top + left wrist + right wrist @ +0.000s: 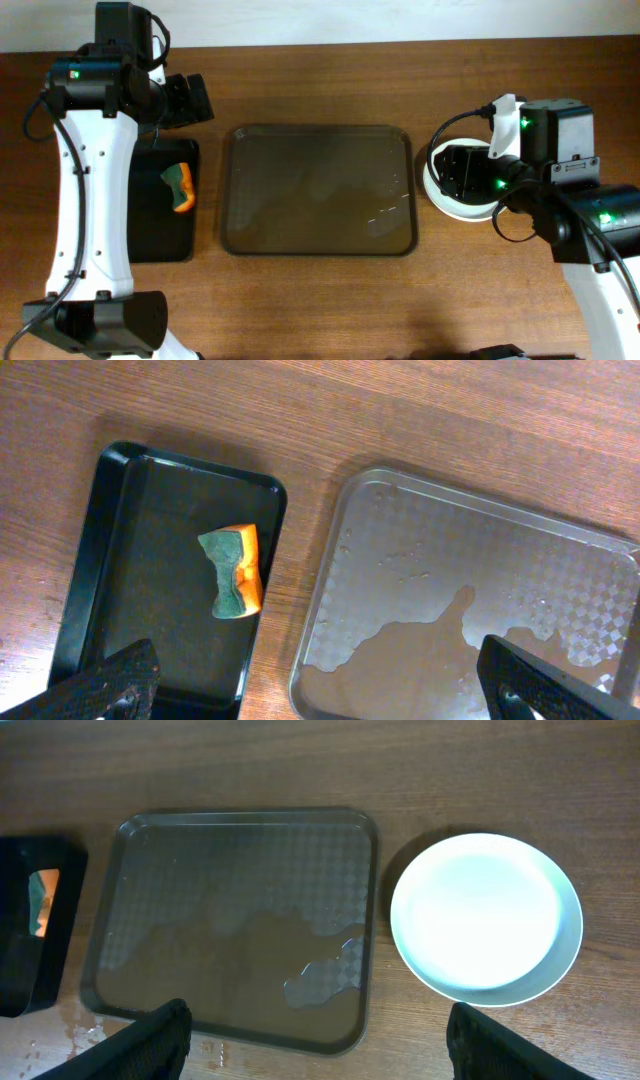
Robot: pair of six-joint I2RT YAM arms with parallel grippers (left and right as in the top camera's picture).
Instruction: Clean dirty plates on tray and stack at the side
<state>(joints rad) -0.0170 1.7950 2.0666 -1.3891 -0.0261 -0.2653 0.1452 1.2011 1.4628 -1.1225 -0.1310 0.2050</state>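
The brown tray [318, 190] lies mid-table with no plates on it; wet patches show on its grid surface in the left wrist view [470, 600] and right wrist view [230, 920]. White plates [487, 918] sit to the right of the tray, wiped plain; in the overhead view they [448, 205] are mostly hidden under my right arm, and I cannot tell how many are stacked. My right gripper [315, 1045] is open and empty, high above the tray's right edge. My left gripper [320, 685] is open and empty, above the gap between black tray and brown tray.
A narrow black tray [160, 240] lies left of the brown tray and holds a green and orange sponge [181, 187], also in the left wrist view [234, 572]. Bare wooden table surrounds the trays. Water drops lie on the wood near the brown tray's front left corner [80, 1035].
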